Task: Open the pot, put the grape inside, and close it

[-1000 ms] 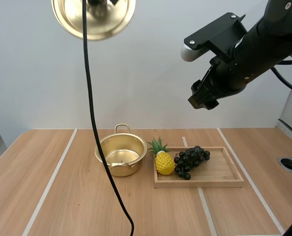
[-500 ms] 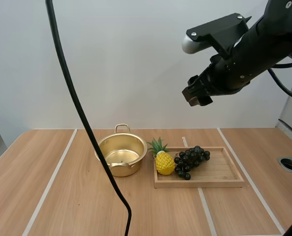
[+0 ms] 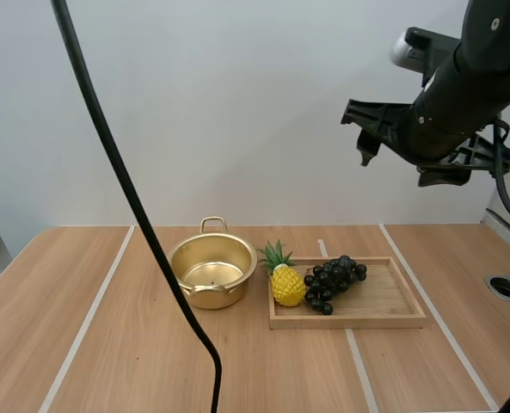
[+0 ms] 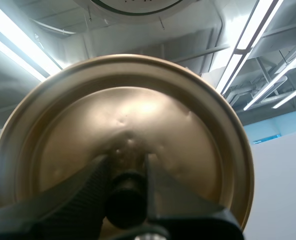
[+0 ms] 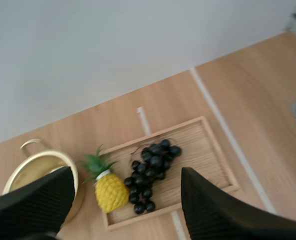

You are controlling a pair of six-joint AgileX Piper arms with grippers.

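The left fingers (image 4: 78,200) are clamped on the dark knob (image 4: 125,197) of the gold lid (image 4: 152,115). One finger presses the knob at 9 o'clock and the other at 3 o'clock. The lid's round top side rises just behind them, held in the air.

The right fingers (image 5: 212,210) stand wide apart with nothing between them. Far beneath their gap lie the fruit and the tray.

On the wooden desk (image 3: 108,344) the pot (image 3: 211,274) stands open and upright, its gold inside showing. It has one handle at 6 o'clock and a looped handle (image 3: 212,224) at 12 o'clock.

Just beside the pot, at its 3 o'clock, is a shallow wooden tray (image 3: 384,301), lying flat. A yellow pineapple (image 3: 286,282) with a green crown stands at the tray's 9 o'clock end, near the pot's rim. I cannot tell whether the two touch.

The grapes (image 3: 332,280), a dark bunch, lie on the tray at the pineapple's 3 o'clock, right against it. They run slantwise toward the tray's far edge. The tray's 3 o'clock half is bare wood.

High over the desk, at about 1 o'clock from the tray and well apart from it, hangs the black right arm (image 3: 444,112).
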